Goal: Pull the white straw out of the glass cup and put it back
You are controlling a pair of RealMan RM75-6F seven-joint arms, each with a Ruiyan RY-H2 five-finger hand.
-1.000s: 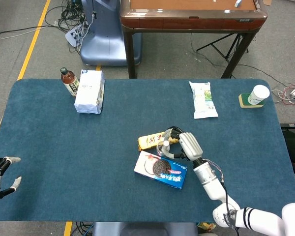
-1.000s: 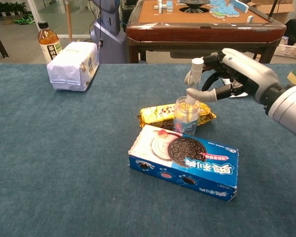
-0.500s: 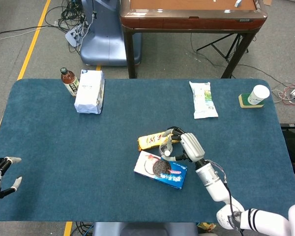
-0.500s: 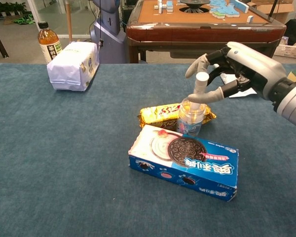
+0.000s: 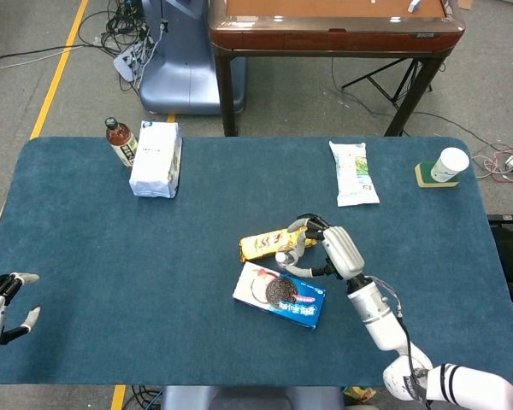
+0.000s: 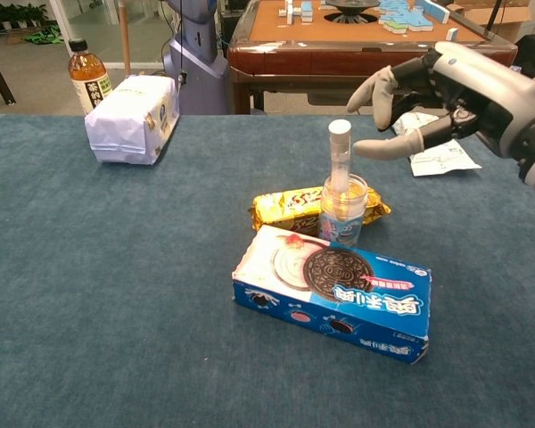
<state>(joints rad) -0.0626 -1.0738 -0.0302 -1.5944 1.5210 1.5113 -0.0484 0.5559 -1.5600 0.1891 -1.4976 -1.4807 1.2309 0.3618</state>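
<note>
The glass cup (image 6: pixel 343 216) stands on the blue table between a yellow snack pack and a cookie box. The white straw (image 6: pixel 339 153) stands upright in it, its top well above the rim. My right hand (image 6: pixel 439 87) hovers to the right of the straw's top and slightly above it, fingers spread, touching nothing. In the head view that hand (image 5: pixel 332 248) is just right of the cup (image 5: pixel 285 257). At the table's near left edge my left hand (image 5: pixel 0 303) stays open and holds nothing.
A blue cookie box (image 6: pixel 337 292) lies just in front of the cup and a yellow snack pack (image 6: pixel 288 207) just behind it. A white bag (image 6: pixel 130 118) and a bottle (image 6: pixel 87 76) are far left. A white packet (image 5: pixel 353 173) and a paper cup (image 5: pixel 450 163) are far right.
My right hand has let go of the straw and drawn back up and to the right. The straw now stands free in the cup. The left hand has not moved.
</note>
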